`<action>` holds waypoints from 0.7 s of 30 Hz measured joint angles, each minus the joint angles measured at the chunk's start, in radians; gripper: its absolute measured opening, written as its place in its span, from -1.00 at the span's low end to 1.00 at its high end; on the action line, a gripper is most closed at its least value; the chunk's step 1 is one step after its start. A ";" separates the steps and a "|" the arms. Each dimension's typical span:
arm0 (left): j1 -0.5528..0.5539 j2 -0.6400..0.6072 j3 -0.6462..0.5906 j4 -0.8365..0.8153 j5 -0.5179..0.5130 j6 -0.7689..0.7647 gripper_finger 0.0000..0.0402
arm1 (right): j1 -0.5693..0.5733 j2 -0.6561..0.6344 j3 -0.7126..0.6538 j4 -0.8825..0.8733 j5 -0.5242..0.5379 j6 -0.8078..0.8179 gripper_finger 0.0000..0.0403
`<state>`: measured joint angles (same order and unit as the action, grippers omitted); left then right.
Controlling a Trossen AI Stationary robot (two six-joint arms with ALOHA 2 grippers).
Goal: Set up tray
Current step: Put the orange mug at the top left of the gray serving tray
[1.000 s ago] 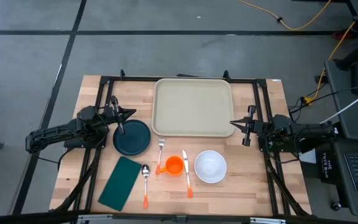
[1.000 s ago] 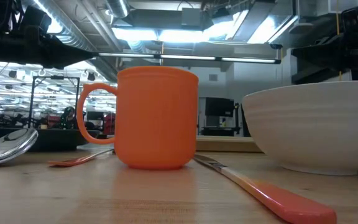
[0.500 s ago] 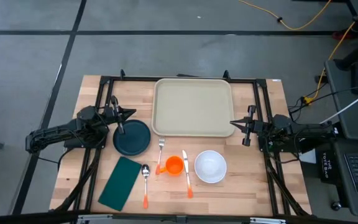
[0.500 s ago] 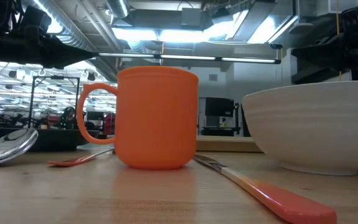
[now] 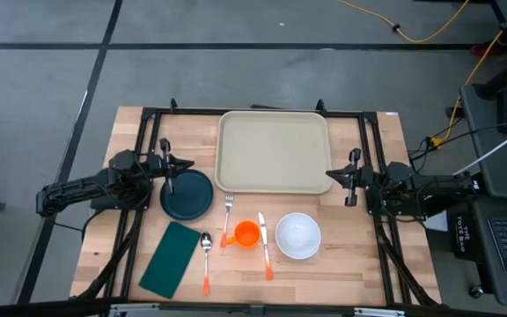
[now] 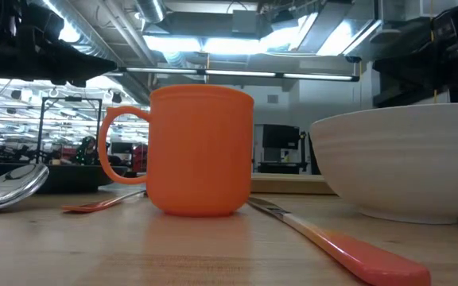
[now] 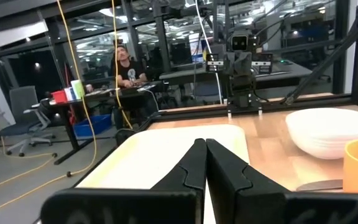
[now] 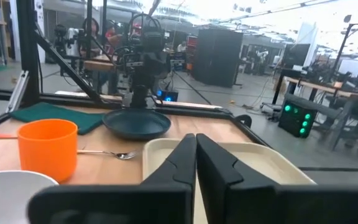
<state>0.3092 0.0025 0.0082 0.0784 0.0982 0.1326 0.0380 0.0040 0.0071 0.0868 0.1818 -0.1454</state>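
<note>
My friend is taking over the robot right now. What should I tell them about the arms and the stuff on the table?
Left gripper: shut, holding nothing, over the far rim of the round dark teal plate.
Right gripper: shut, holding nothing, at the right near corner of the large beige plastic tray.
Tray holds nothing. Plate, dark green napkin, spoon, fork, orange mug, knife and white bowl lie on the wooden table.
Done: nothing yet. Left: all of the loading.

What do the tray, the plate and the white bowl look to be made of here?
The tray looks like matte beige plastic: one moulded piece with rounded corners and a raised rim. The plate is dark teal with a soft sheen, plastic or glazed ceramic; the look leaves it open. The white bowl is smooth with faint ridges, likely plastic or ceramic.
</note>
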 joint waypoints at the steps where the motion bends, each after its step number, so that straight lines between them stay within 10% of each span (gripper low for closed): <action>1: 0.000 0.000 0.000 0.000 -0.001 -0.005 -0.99 | 0.000 0.000 0.000 0.001 0.000 0.004 -0.96; 21: -0.028 0.321 0.141 0.008 -0.009 -0.071 -0.99 | 0.000 0.206 0.183 -0.016 0.077 -0.046 -0.99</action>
<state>0.2817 0.3233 0.1488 0.0867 0.0891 0.0611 0.0380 0.2098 0.1903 0.0711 0.2590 -0.1917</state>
